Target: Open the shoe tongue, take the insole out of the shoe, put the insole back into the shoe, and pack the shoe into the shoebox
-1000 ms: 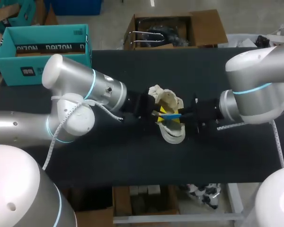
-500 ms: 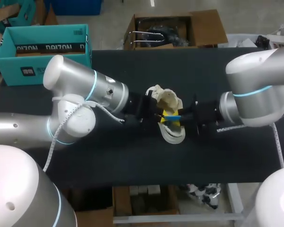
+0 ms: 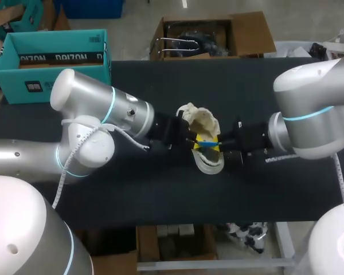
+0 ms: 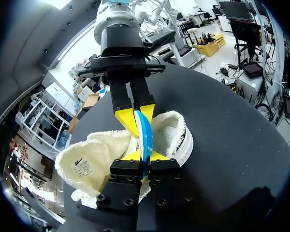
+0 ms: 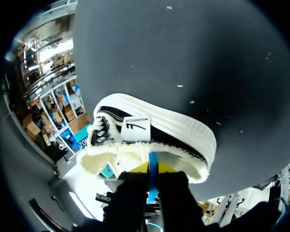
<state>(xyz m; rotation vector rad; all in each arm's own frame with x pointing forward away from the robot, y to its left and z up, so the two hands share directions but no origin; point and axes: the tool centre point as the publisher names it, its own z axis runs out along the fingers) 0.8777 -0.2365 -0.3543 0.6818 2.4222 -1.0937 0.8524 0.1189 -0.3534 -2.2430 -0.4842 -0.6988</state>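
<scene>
1. Your shoe (image 3: pixel 211 164) lies near the middle of the black tabletop (image 3: pixel 160 189), white sole on the cloth, with its cream fleece lining showing.
2. The blue insole (image 3: pixel 206 142) stands on its edge above the shoe's opening, stretched between your two tools. Its lower part sits inside the fleece collar.
3. Your left tool (image 4: pixel 145 156) is closed on the insole. In the left wrist view, both yellow tips press the thin blue edge from opposite sides.
4. Your right tool (image 4: pixel 137 118) faces it from across the shoe. Its two yellow tips are also clamped on the same blue edge, just ahead of the left tool's tips.
5. The right wrist view shows the same: the insole runs straight up between that tool's fingers, with the shoe's black side and white sole just ahead of them.
6. The tongue (image 4: pixel 83 166), fleecy and with a sewn label, is folded outward beside the left tool, away from the opening.
7. Your left arm (image 3: pixel 103 114) reaches in from the left, and your right arm (image 3: pixel 309 114) from the right. They meet over the shoe.
8. The teal shoebox (image 3: pixel 51 69) sits open at the far left corner of the tabletop, well apart from the shoe.
</scene>
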